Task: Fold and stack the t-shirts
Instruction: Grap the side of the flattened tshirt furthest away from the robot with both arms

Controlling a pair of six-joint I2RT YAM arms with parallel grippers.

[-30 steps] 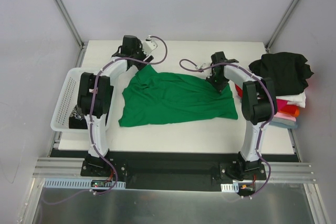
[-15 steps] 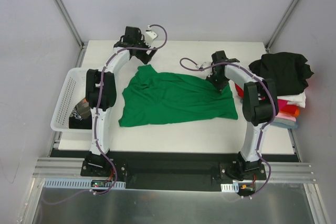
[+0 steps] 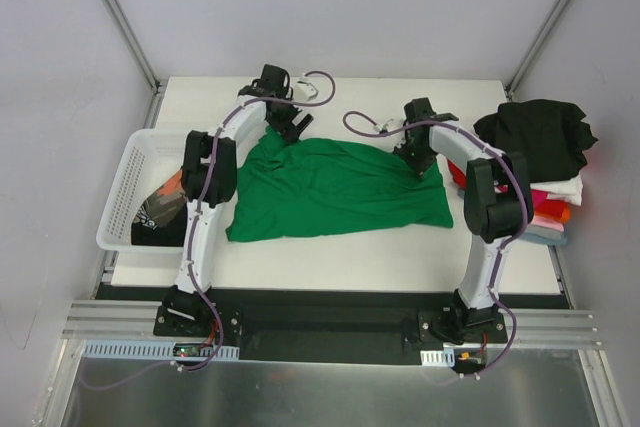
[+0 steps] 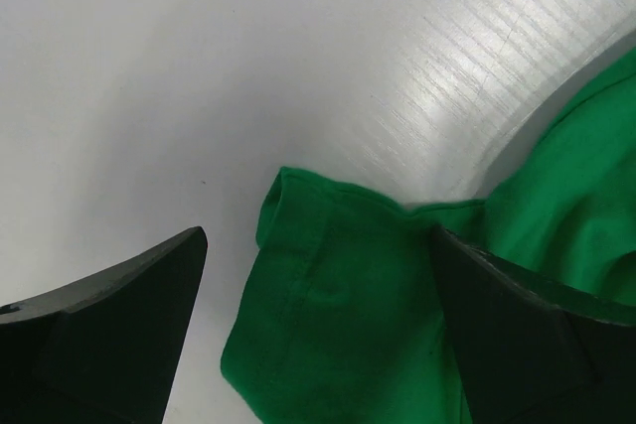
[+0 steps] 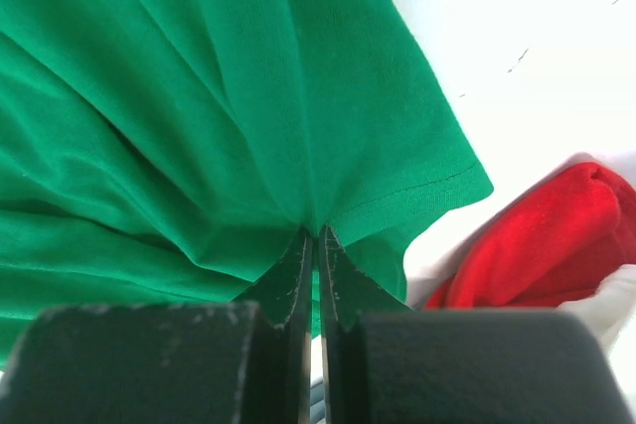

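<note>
Left wrist view: with the left gripper (image 4: 318,237) spread wide astride the sleeve hem (image 4: 288,255) of the green t-shirt (image 3: 335,187), crumpled on the surface (image 3: 400,257), and the right gripper (image 5: 316,237) pinching its far right edge, lower squarely and close on the hem alone. Spread toward the bare near strip, avoiding the basket (image 3: 122,197) at left and the stacked t-shirts (image 3: 540,147) at right.

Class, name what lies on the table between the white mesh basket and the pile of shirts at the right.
The green t-shirt, spread out and rumpled, lies there; the top external view shows it.
</note>
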